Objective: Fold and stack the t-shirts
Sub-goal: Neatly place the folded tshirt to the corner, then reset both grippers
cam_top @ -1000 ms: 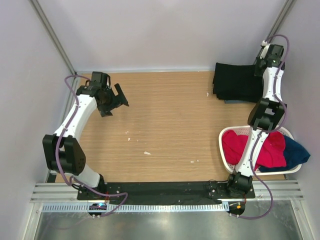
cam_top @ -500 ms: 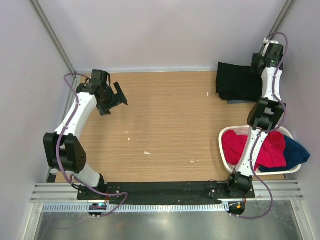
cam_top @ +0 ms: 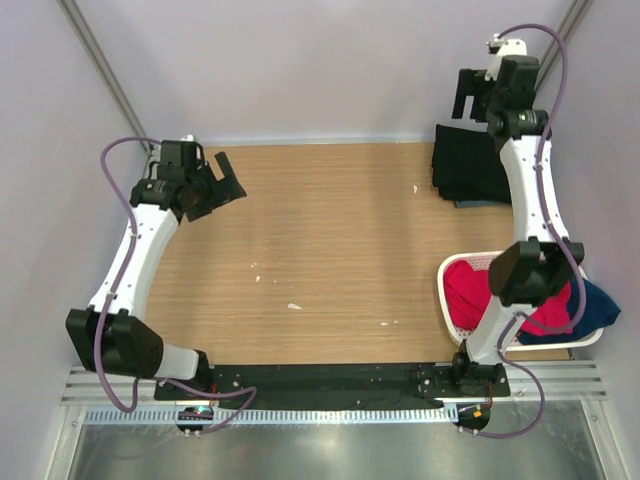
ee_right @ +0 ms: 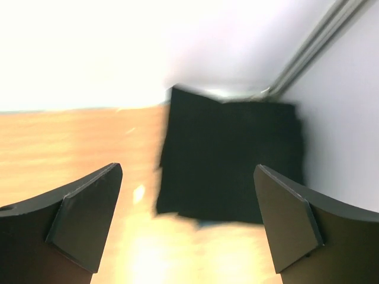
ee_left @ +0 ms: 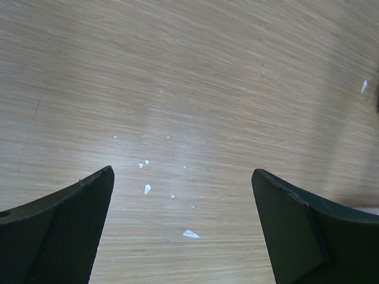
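Note:
The folded black t-shirts (cam_top: 472,166) lie in a neat stack at the table's far right corner, also blurred in the right wrist view (ee_right: 231,157). My right gripper (cam_top: 470,92) hangs high above the stack, open and holding nothing. Its fingers (ee_right: 83,219) frame the stack from above. My left gripper (cam_top: 218,186) hovers over the far left of the table, open, with only bare wood between its fingers (ee_left: 65,225).
A white oval basket (cam_top: 452,306) at the near right holds red and blue cloth (cam_top: 540,300). Small white scraps (ee_left: 190,234) dot the wooden table (cam_top: 330,250). Grey walls close in on the left, back and right.
My right gripper opened, let go of the black stack and rose up and back from it. The left gripper rose slightly.

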